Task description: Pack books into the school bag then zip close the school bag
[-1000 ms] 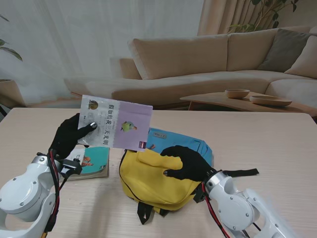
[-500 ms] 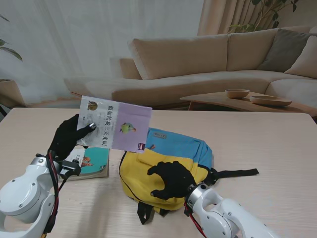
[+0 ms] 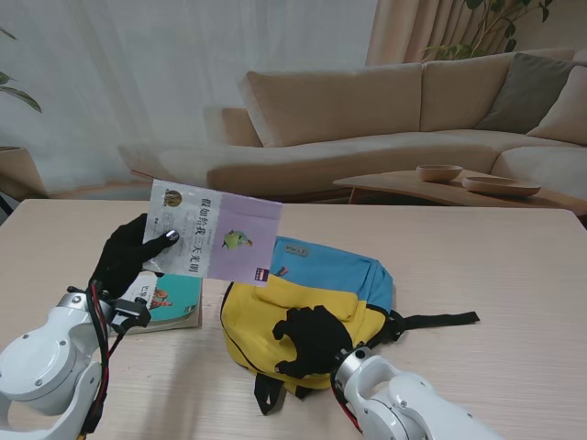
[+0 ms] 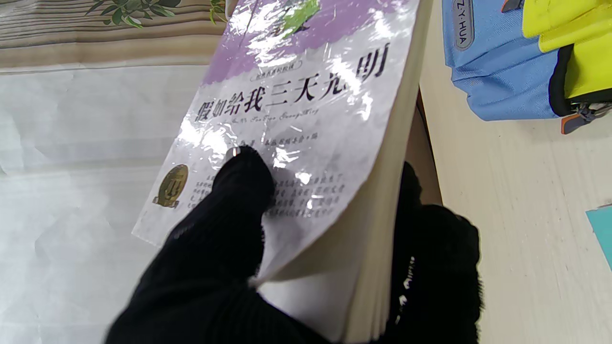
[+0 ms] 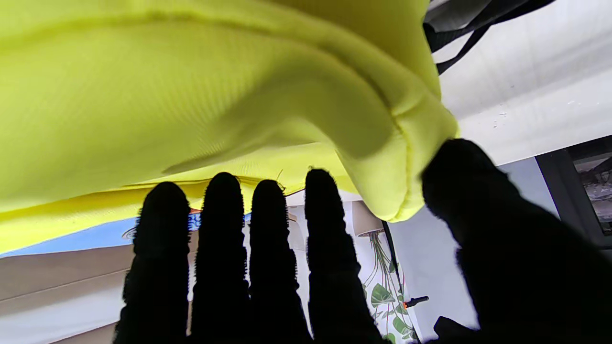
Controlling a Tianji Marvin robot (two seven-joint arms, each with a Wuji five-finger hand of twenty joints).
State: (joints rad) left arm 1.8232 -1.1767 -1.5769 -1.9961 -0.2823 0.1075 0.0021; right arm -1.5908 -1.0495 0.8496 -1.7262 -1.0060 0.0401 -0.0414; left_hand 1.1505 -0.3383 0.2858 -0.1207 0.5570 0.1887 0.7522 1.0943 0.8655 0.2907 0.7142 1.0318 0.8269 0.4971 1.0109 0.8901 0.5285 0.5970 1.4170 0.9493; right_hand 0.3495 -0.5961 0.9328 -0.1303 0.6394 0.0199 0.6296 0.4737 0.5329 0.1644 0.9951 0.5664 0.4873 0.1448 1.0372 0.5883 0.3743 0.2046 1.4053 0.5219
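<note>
Left hand (image 3: pixel 128 254) pinches a glossy paperback book (image 3: pixel 216 240) aloft, just left of the school bag (image 3: pixel 303 312) — likely slippery, floppy; hold near the spine. Right hand (image 3: pixel 312 341), fingers spread, rests on soft yellow fabric — holding nothing.

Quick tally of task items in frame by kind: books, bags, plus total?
Books: 2, the purple and white book held up by the left robot hand, and the teal book flat on the table.
School bags: 1, the yellow and blue school bag, with the right robot hand on its yellow front.
Total: 3
</note>
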